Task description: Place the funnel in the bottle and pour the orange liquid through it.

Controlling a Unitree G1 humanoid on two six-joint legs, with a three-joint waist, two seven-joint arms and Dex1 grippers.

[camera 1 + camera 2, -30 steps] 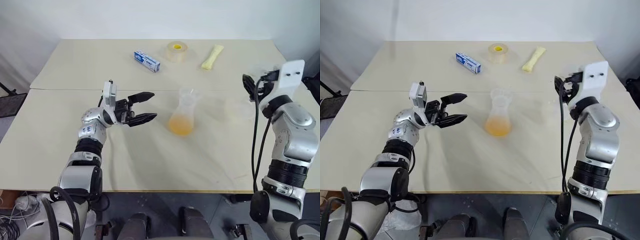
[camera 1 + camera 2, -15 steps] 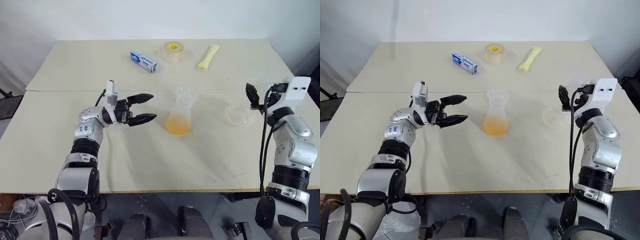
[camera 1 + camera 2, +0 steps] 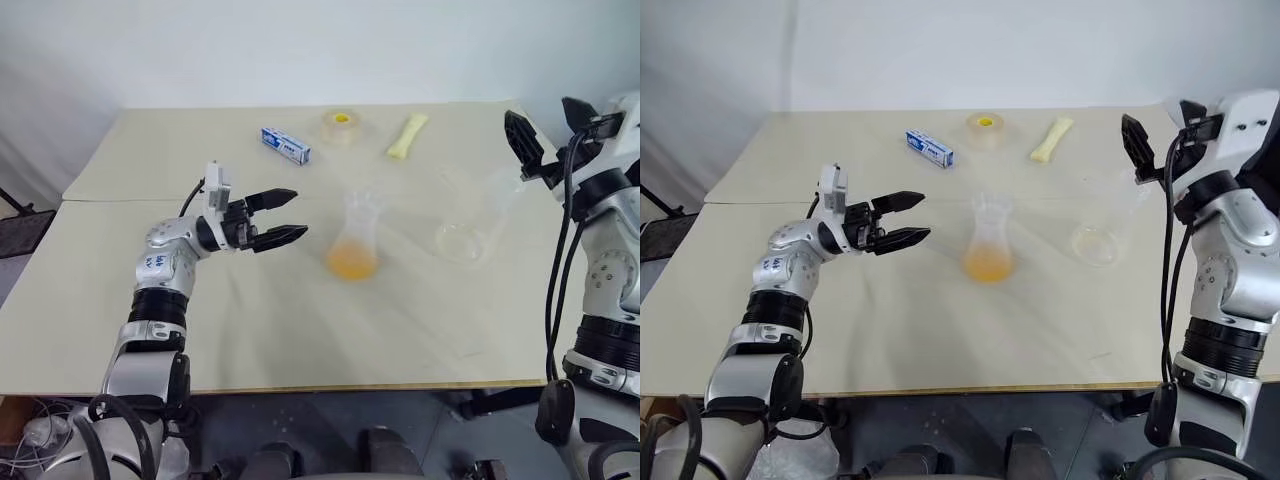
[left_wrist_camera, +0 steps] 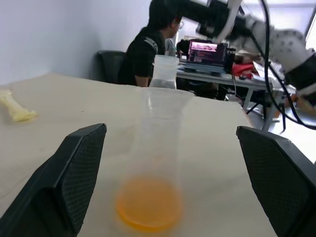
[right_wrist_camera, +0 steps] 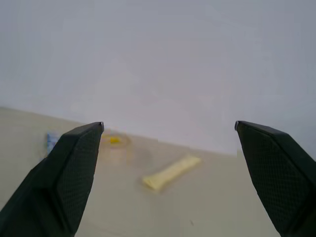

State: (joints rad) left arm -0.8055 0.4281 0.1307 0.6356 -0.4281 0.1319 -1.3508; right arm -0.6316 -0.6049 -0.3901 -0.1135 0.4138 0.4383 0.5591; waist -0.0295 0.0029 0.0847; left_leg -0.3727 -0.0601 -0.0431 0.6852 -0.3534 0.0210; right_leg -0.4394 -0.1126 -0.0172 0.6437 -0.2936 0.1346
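— Pale tabletop [image 3: 250, 320], white wall behind. Where's the orange liquid [image 3: 350, 263]?

— A shallow pool in the bottom of a clear flask [image 3: 358, 222], upright near the middle of the tabletop. The bottle [image 3: 478, 215] stands to the flask's right, well apart from it, frosted and upright.

— And the funnel?

— I can't say. The bottle's top looks wide and clear, but whether that's the funnel seated in its mouth is too faint to tell.

— Grippers?

— The left gripper [image 3: 300, 212] hovers just left of the flask, fingers spread wide, pointing at it, touching nothing. The right gripper [image 3: 540, 112] is up over the tabletop's far right corner, beyond the bottle — also spread, empty.

— So the step in hand?

— My guess is taking up the flask to pour. I'd bring the left gripper in level so the fingers pass either side of the narrow neck, not the wide base, and close gently; clear plastic is slippery and gives. Lift before travelling, keep it upright on the way across, then tip slowly over the bottle's mouth. The bottle looks light — the right gripper could steady it low down.

— Anything in the way?

— No. A small blue-and-white box [image 3: 285, 145], a tape roll [image 3: 340, 125] and a pale yellow packet [image 3: 402, 137] lie along the far edge, well clear. The left wrist view also shows a person [image 4: 148, 49] seated at a desk in the background.
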